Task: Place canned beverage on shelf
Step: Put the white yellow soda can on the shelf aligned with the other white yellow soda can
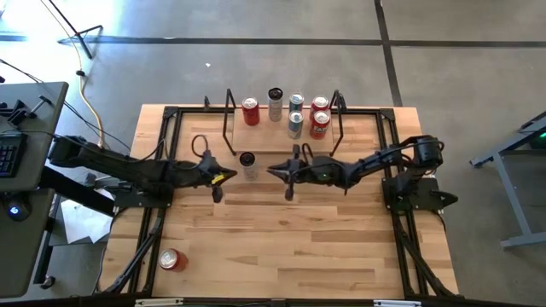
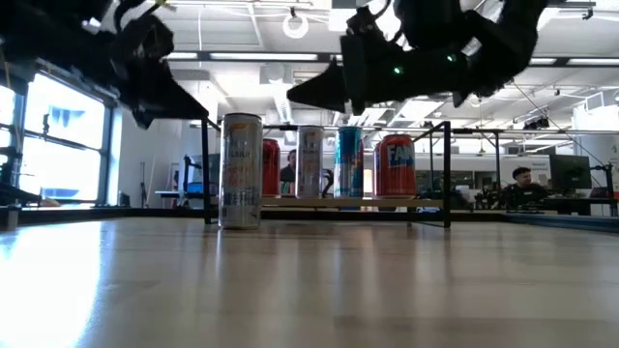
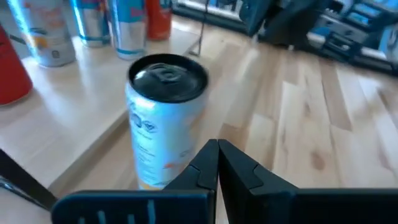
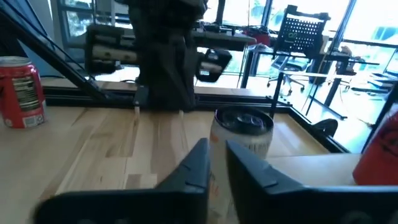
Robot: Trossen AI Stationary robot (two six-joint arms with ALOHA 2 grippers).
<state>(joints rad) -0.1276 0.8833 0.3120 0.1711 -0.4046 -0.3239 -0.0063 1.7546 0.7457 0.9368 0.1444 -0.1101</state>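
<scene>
A tall white can with a dark top point(image 1: 247, 164) stands upright on the table just in front of the shelf point(image 1: 273, 138), and shows in the low view point(image 2: 240, 169). The shelf, a light board with black rod ends, carries several cans, among them a red one point(image 1: 250, 111). My left gripper point(image 1: 230, 177) hovers just left of the white can point(image 3: 165, 118), shut, above the table. My right gripper point(image 1: 273, 170) hovers just right of it point(image 4: 244, 134), shut, pointing toward it. Neither gripper touches the can.
A red can point(image 1: 173, 260) is near the table's near left corner and shows in the right wrist view point(image 4: 22, 90). Black frame rails point(image 1: 162, 153) run along the table's left and right sides. Bare tabletop point(image 1: 281, 239) lies toward the near edge.
</scene>
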